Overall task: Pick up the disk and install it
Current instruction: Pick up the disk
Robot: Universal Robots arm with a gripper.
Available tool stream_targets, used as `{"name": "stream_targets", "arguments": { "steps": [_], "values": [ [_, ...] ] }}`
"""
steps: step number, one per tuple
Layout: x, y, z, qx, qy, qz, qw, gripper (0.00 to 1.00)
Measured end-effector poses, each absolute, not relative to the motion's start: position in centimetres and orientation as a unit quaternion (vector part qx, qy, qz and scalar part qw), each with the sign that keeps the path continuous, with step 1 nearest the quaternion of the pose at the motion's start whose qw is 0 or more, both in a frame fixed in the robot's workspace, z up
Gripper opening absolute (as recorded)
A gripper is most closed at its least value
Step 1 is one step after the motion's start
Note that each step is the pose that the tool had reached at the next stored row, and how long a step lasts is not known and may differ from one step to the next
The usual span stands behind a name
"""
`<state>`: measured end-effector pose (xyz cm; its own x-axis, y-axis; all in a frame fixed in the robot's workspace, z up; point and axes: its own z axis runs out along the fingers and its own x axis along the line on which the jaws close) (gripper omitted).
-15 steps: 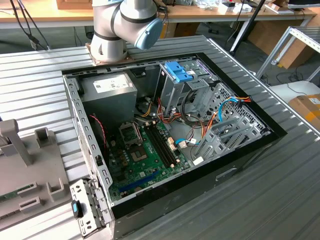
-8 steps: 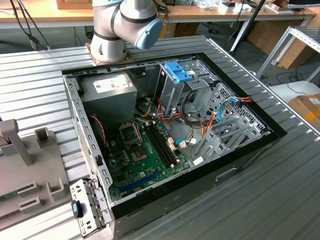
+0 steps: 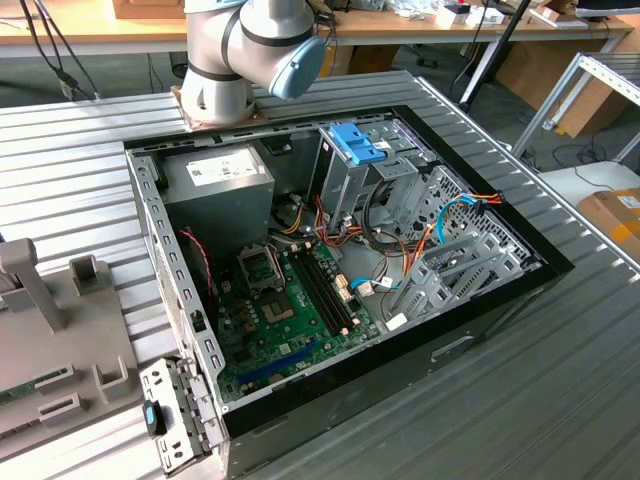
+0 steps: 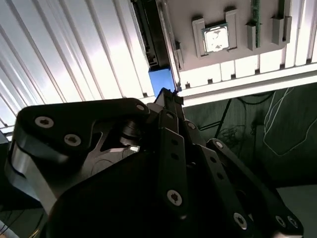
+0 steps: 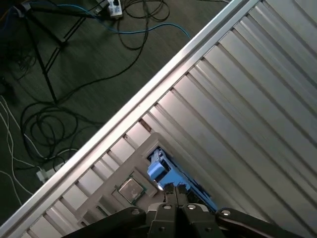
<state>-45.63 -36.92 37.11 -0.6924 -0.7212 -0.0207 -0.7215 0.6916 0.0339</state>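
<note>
The disk (image 4: pixel 159 82) lies edge-on beside a grey fixture, its light blue carrier end toward me and its dark body running away along the ribbed table. In the first wrist view the disk (image 5: pixel 158 168) shows as a blue strip next to the same fixture. My gripper (image 4: pixel 170 99) is shut, its black fingers pressed together with the tips lined up over the carrier's end. The gripper (image 5: pixel 173 190) sits well above the table, and I cannot tell whether it touches the disk. The arm's base (image 3: pixel 240 50) stands behind the open computer case (image 3: pixel 480 345).
The grey fixture (image 4: pixel 198 10) holds a small square chip (image 4: pixel 215 38) and slotted holders; it also stands at the exterior view's left (image 3: pixel 50 330). Inside the case rises a metal cage with a blue latch (image 3: pixel 355 145). The table edge (image 5: pixel 124 111) borders a floor strewn with cables (image 5: pixel 44 124).
</note>
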Motion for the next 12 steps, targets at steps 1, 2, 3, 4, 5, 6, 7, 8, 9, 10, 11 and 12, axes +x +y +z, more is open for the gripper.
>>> {"name": "stream_targets", "arguments": {
  "steps": [1, 2, 3, 4, 5, 6, 7, 8, 9, 10, 11, 12],
  "values": [
    [-45.63, -36.92, 37.11, -0.403, 0.915, 0.02, 0.003, 0.11],
    [-45.63, -36.92, 37.11, -0.41, 0.912, 0.02, 0.002, 0.11],
    [-45.63, -36.92, 37.11, -0.415, 0.909, 0.02, 0.002, 0.11],
    [-45.63, -36.92, 37.11, -0.422, 0.906, 0.02, 0.002, 0.11],
    [-45.63, -36.92, 37.11, -0.431, 0.902, 0.02, 0.002, 0.11],
    [-45.63, -36.92, 37.11, -0.436, 0.9, 0.02, 0.002, 0.11],
    [-45.63, -36.92, 37.11, -0.442, 0.897, 0.02, 0.002, 0.11],
    [-45.63, -36.92, 37.11, -0.453, 0.891, 0.02, 0.001, 0.11],
    [-45.63, -36.92, 37.11, -0.46, 0.887, 0.02, 0.001, 0.11],
    [-45.63, -36.92, 37.11, -0.465, 0.885, 0.02, 0.001, 0.11],
    [-45.63, -36.92, 37.11, -0.469, 0.883, 0.02, 0.001, 0.11],
    [-45.63, -36.92, 37.11, -0.476, 0.879, 0.02, 0.001, 0.11]
  ]
}}
